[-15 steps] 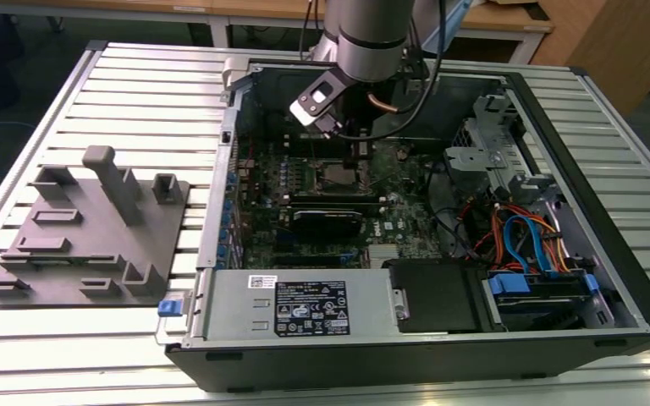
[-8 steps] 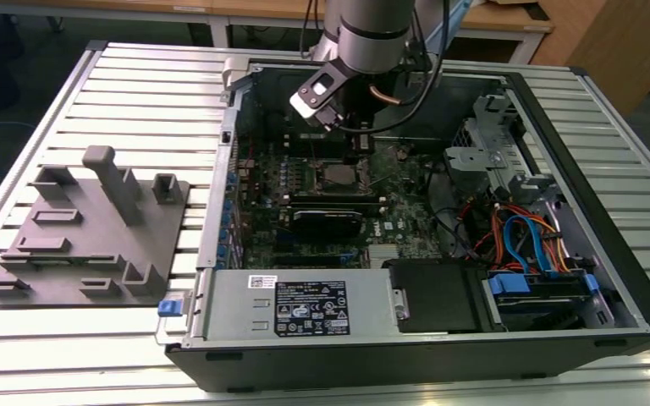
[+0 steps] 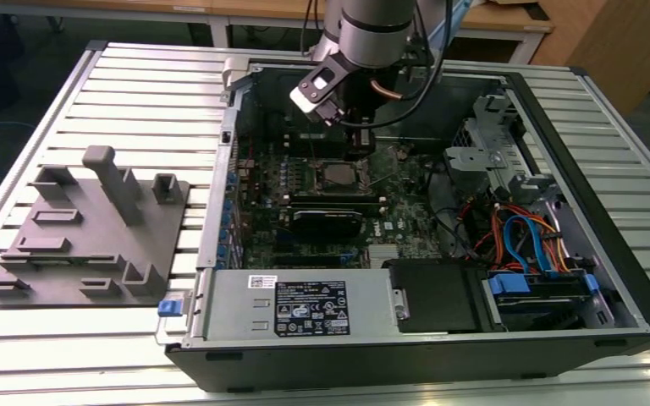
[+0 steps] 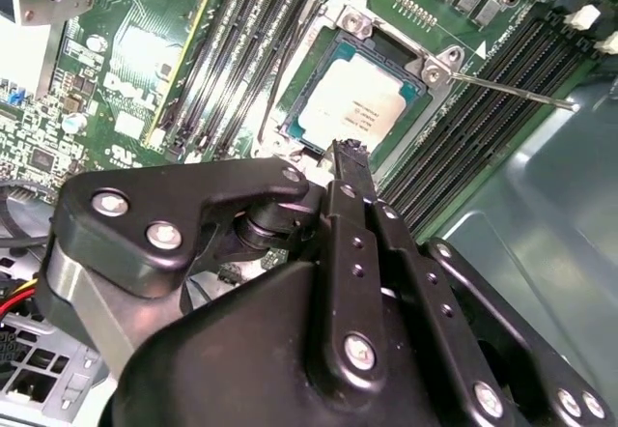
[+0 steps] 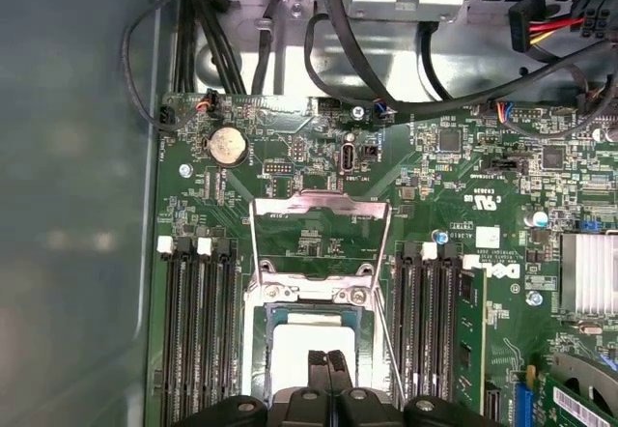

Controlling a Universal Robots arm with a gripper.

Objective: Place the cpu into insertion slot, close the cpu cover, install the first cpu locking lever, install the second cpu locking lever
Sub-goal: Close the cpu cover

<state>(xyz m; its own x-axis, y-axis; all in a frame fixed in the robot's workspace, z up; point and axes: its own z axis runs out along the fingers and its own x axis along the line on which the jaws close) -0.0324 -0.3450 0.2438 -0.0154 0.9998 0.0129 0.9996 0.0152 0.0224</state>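
Open PC case (image 3: pixel 415 364) on slatted desk (image 3: pixel 99 85); grey fixture (image 3: pixel 88 245) at its 9 o'clock. Gripper (image 3: pixel 359 150) hangs inside the case, at 1 o'clock of the insertion slot (image 3: pixel 335 175) in the exterior view.

Cpu (image 4: pixel 352 108) (image 5: pixel 290 350) lies seated in the slot in both wrist views, one edge hidden behind the fingertips (image 5: pixel 317 369). Jaws clenched together, nothing between them. Cannot tell whether they touch the cpu.

Cpu cover (image 5: pixel 319 205) flipped open, green board visible through its cut-out. Thin locking lever (image 4: pixel 512 91) juts free beside the socket; in the first wrist view its near end is hidden by the gripper body.
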